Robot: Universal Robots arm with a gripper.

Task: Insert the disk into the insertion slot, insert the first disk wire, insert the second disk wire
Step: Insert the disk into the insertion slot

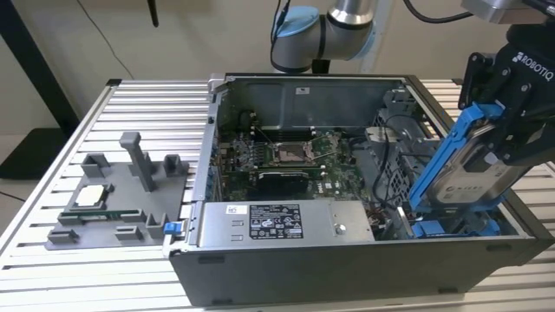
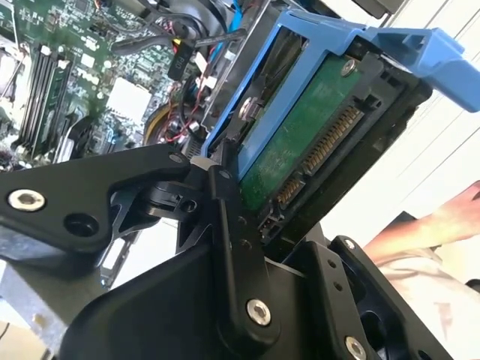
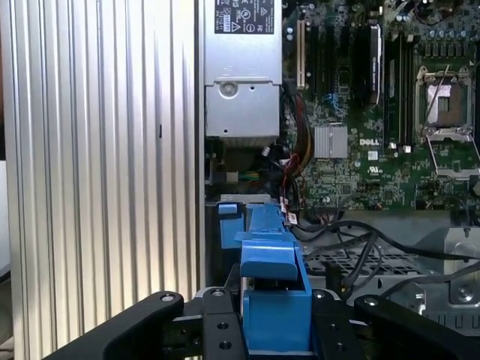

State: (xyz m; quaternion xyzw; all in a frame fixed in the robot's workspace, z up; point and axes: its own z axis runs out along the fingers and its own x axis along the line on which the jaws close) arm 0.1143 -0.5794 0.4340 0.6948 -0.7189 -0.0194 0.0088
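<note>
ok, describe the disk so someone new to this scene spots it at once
Find the open dark-grey metal computer case on the slatted table; go to its end at the exterior view's right. There the black gripper holds the disk, a flat silver-grey drive standing tilted. Unlike the grey power-supply box lying nearby, it sits in a bright blue plastic frame.

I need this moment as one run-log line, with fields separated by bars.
gripper: jaws shut on disk | disk: tilted, lower end near insertion slot, upper end raised | state: not seated
</note>
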